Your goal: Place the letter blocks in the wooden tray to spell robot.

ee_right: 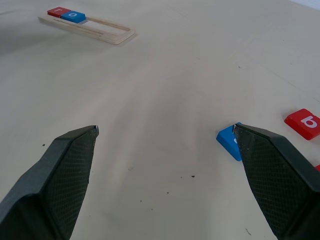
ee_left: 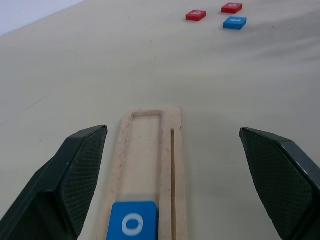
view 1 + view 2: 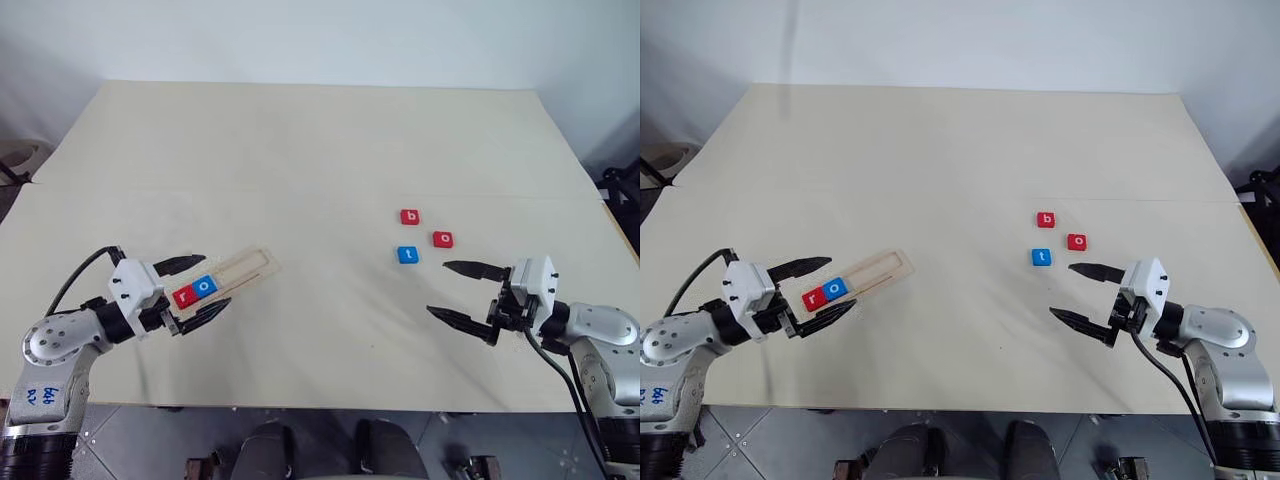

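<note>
While the wooden tray (image 3: pixel 228 276) held r and o between the parted fingers of the left gripper (image 3: pixel 198 286), three letter blocks remained loose. The red b block (image 3: pixel 410 216), needed next by my judgement, lay just ahead of the right gripper (image 3: pixel 458 293), whose fingers stood wide apart and empty, well apart from the tray.

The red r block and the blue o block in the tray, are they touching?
Touching. In the left eye view the r block and o block sit edge to edge in the tray, with no gap visible.

beige table (image 3: pixel 300 150), white wall (image 3: pixel 300 40), grey floor (image 3: pixel 130 440)
</note>
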`<state>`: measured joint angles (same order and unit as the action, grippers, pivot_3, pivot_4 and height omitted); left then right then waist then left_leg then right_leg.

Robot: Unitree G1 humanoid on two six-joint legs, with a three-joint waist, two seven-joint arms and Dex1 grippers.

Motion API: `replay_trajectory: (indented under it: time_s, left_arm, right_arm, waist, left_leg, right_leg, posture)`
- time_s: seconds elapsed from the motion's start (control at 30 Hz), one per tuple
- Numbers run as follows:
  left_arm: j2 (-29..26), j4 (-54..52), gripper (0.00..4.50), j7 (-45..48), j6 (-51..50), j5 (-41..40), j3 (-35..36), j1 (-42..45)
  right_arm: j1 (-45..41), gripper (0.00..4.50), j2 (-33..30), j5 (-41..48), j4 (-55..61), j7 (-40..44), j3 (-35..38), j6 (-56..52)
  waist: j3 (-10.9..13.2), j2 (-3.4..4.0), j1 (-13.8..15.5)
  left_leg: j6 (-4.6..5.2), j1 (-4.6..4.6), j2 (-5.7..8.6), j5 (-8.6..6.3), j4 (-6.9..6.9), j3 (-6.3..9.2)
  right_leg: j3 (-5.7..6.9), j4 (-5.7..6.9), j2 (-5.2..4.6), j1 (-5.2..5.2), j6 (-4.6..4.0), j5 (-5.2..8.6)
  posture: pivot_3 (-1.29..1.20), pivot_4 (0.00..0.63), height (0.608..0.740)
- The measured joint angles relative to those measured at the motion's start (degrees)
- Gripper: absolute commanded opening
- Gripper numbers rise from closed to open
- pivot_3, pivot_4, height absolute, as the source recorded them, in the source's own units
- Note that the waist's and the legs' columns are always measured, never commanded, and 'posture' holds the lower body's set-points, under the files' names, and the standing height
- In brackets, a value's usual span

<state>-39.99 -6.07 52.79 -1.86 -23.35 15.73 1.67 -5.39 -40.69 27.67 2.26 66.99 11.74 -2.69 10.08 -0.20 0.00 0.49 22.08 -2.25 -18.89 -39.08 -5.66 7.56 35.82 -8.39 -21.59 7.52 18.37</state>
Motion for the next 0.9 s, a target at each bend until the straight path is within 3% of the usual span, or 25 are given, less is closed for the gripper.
replay_trajectory:
  time_s: [0.2,0.6,0.9]
  left_arm:
    - [-0.1,0.2,4.50,-0.7,-1.1,-0.6,2.1,-2.0]
    - [4.5,5.0,4.50,-0.7,2.7,-4.4,19.7,-22.6]
    - [5.6,9.0,4.50,1.4,4.0,-6.4,23.1,-26.3]
  right_arm:
    - [0.0,4.49,0.0,0.3,1.2,0.8,-1.4,-0.6]
    - [-8.5,4.49,6.6,3.4,8.5,3.0,-11.2,-3.4]
    - [-9.0,4.49,6.6,4.6,9.3,5.0,-12.0,-4.6]
  waist:
    - [0.0,0.00,-0.3]
    - [0.0,-0.02,0.0]
    - [0.0,-0.04,-0.1]
  left_leg:
    - [-0.01,-0.01,-0.12,0.00,0.00,-0.03]
    - [0.05,0.01,-0.37,-0.08,0.00,-0.02]
    - [0.06,0.00,-0.41,-0.13,0.01,-0.05]
  right_leg:
    - [0.00,-0.01,0.06,-0.01,-0.01,0.00]
    - [0.01,-0.04,-0.02,-0.04,-0.03,0.02]
    - [0.03,-0.07,-0.02,-0.04,-0.04,0.02]
  posture:
    - [0.00,0.150,0.740]
    - [0.00,0.150,0.740]
    - [0.00,0.150,0.740]
